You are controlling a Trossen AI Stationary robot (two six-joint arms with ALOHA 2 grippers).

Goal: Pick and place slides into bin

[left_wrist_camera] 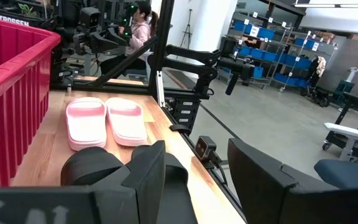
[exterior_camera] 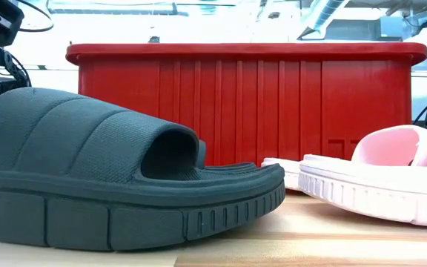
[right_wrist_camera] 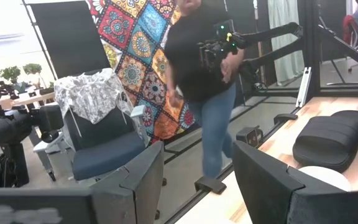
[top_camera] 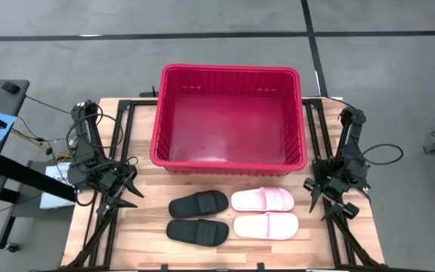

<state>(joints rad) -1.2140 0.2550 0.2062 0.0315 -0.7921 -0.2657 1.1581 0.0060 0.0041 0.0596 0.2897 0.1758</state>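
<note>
black slides (top_camera: 198, 204) touch pink slides (top_camera: 263, 200); spread jaws on left gripper (top_camera: 124, 189) are well clear of them.

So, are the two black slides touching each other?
Apart. The high view shows a strip of bare wood between the upper black slide and the lower black slide.

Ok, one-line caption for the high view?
Four slides on the table before the empty red bin, both arms parked at its sides.
</note>
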